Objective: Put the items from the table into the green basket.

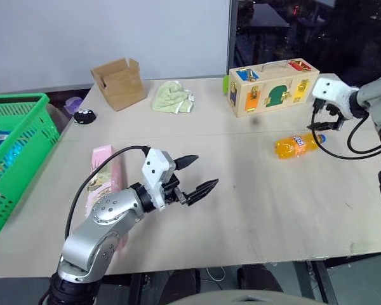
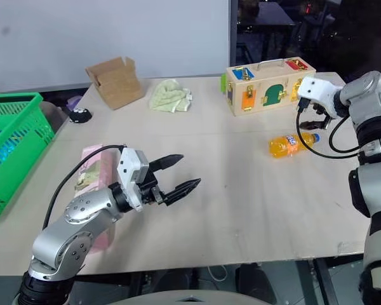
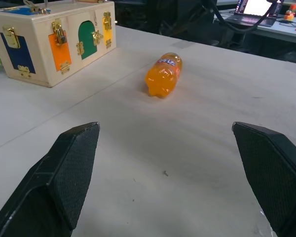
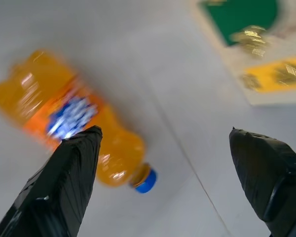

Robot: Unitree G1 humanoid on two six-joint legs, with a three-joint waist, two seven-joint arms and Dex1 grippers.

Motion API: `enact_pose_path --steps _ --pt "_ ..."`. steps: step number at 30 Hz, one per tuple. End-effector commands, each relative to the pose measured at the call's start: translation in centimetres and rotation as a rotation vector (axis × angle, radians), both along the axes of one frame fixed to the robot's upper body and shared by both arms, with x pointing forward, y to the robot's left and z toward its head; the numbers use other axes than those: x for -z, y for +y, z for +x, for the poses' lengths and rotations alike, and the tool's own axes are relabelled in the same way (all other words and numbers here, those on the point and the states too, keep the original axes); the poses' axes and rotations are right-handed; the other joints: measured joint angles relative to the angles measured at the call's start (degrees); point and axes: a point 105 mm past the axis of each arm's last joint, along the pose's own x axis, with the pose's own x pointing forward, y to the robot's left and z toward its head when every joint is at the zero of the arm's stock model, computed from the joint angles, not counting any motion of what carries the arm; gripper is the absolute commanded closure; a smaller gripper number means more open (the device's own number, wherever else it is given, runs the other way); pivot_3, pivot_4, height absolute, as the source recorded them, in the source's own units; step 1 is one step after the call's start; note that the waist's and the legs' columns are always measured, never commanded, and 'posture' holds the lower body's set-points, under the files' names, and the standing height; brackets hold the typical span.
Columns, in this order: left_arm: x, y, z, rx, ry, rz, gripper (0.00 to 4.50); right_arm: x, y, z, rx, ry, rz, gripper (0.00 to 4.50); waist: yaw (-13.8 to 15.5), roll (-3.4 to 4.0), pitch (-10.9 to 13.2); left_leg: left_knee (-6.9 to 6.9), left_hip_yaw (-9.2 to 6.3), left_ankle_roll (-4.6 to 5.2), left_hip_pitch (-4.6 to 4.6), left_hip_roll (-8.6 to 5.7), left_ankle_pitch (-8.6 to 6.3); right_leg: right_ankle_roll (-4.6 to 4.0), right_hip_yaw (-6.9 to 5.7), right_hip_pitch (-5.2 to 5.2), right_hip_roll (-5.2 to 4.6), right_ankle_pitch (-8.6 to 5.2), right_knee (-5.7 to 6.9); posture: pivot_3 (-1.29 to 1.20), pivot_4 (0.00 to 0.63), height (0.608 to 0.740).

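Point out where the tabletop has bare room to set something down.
The widest bare patch of the pale beige table lies between the flat pink carton and the orange-drink bottle, toward the near edge. The far edge is crowded: brown cardboard box, crumpled green cloth, wooden latch box.

Your two head views look forward and down over the whole tabletop from almost the same spot, so they share nearly everything. Your left wrist view sits low and looks level across the tabletop toward the orange-drink bottle and the wooden latch box. Your right wrist view looks steeply down, close over that same bottle and the box's edge.
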Motion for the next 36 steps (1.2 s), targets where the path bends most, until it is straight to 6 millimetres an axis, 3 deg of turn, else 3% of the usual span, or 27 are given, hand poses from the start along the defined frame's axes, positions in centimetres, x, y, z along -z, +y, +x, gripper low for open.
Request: enact_pose_path --steps 1,10,16,21,29,33,36 --pt "-1.1 -0.2 -0.6 0.052 -0.061 0.014 0.00 0.5 0.7 -0.2 -0.110 0.073 -0.145 0.10 0.1 -0.01 0.0 0.00 0.00 0.00 0.01 0.00 0.00 0.00 0.00 0.01 0.00 0.00 -0.01 0.16 0.002 0.740" --pt "-1.6 -0.4 -0.5 0.056 -0.075 0.019 0.00 1.8 1.2 0.5 -0.125 0.072 -0.274 0.10 2.2 -0.01 0.0 -0.01 -0.07 -0.01 -0.01 -0.03 0.01 -0.02 -0.02 0.00 -0.02 0.00 0.01 0.19 0.005 0.740" --pt "-1.9 -0.8 -0.7 0.056 -0.077 0.007 0.00 4.2 1.9 0.3 -0.163 0.133 -0.354 0.10 3.1 -0.03 0.0 0.01 -0.07 -0.01 0.02 -0.04 0.01 -0.04 -0.02 0.04 -0.02 0.00 0.01 0.21 0.015 0.740" --pt "-2.1 -0.9 -0.8 0.047 -0.079 0.006 0.00 5.3 1.2 0.0 -0.174 0.174 -0.452 0.10 3.4 0.01 0.0 0.01 -0.08 -0.01 0.00 -0.05 0.01 -0.03 -0.01 0.03 -0.03 0.01 0.03 0.23 0.020 0.740" --pt "-2.2 -0.9 -1.1 0.026 -0.077 0.000 0.00 6.8 2.2 0.4 -0.159 0.147 -0.440 0.10 4.3 0.01 0.1 -0.02 -0.11 -0.01 0.01 -0.05 0.01 -0.04 -0.03 0.03 -0.01 0.00 0.03 0.27 0.026 0.740" --pt "-2.2 -1.0 -1.2 0.028 -0.075 -0.002 0.00 6.9 2.9 0.8 -0.114 0.113 -0.361 1.42 4.7 -0.01 0.1 0.00 -0.13 -0.01 0.02 -0.05 0.01 -0.04 -0.05 0.04 -0.01 0.00 0.04 0.28 0.026 0.740" --pt "-2.4 -1.1 -1.5 0.060 -0.067 -0.016 0.00 6.5 3.5 0.6 -0.106 0.136 -0.274 1.55 4.6 0.00 0.1 0.01 -0.11 -0.02 0.01 -0.07 0.01 -0.05 -0.04 0.04 -0.02 0.00 0.04 0.26 0.020 0.740"
